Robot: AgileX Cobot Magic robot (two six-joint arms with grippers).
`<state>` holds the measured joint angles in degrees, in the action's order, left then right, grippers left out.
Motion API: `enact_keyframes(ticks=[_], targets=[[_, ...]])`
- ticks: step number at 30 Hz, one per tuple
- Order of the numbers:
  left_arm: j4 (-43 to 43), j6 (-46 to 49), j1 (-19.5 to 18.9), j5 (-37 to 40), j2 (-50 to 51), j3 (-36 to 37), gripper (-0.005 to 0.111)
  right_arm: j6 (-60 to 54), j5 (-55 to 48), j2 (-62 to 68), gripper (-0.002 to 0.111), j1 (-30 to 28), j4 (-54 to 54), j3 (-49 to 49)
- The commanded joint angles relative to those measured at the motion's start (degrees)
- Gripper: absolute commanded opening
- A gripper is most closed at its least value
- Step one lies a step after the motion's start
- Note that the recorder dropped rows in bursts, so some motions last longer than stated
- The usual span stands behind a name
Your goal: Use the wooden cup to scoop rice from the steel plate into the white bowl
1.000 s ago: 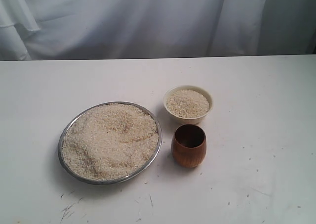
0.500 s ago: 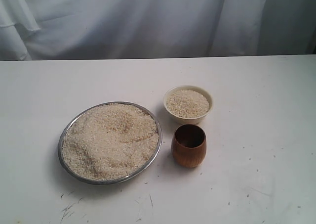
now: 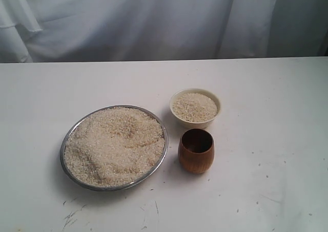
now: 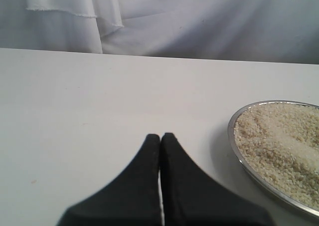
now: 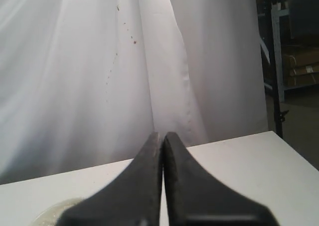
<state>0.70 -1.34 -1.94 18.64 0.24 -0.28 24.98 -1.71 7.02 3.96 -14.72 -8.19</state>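
Left claw [image 4: 160, 136] & right claw [image 5: 163, 135] both pressed together, empty. Wooden cup [image 3: 196, 150] upright, ctr-right, just below white bowl [image 3: 195, 108]; steel plate [image 3: 61, 155] w/ rice [image 3: 115, 145] lower left.

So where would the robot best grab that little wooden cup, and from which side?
Probably grip the wooden cup across its rounded outer wall, below the rim, coming from the right in the exterior view. It stands upright and has no handle. The steel plate lies close on its left and the white bowl just behind, crowding those sides.
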Motion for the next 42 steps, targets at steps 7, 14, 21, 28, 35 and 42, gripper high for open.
enact_keyframes(ticks=[7, 14, 21, 28, 35, 42], targets=[[-0.03, -0.01, 0.16, -0.37, -0.24, 0.28, 0.0, -0.99, -8.2, -0.28, 0.0, -0.43, 0.76, 0.41], [-0.03, -0.01, 0.16, -0.37, -0.24, 0.28, 0.0, -11.92, -5.41, -0.34, 0.0, -0.43, 10.13, 4.78], [-0.03, -0.01, 0.16, -0.37, -0.24, 0.28, 0.0, -26.95, -6.05, -4.86, 0.0, -0.43, 22.6, 8.19], [-0.03, -0.01, 0.16, -0.37, -0.24, 0.28, 0.0, -19.53, -11.3, -7.02, 0.0, -0.43, 14.1, 8.19], [-0.03, -0.01, 0.16, -0.37, -0.24, 0.28, 0.0, -20.49, -17.82, -7.02, 0.0, -0.43, 14.1, 8.19], [-0.03, -0.01, 0.16, -0.37, -0.24, 0.28, 0.0, -21.16, -18.07, -7.02, 0.0, 0.24, 14.1, 8.19]])
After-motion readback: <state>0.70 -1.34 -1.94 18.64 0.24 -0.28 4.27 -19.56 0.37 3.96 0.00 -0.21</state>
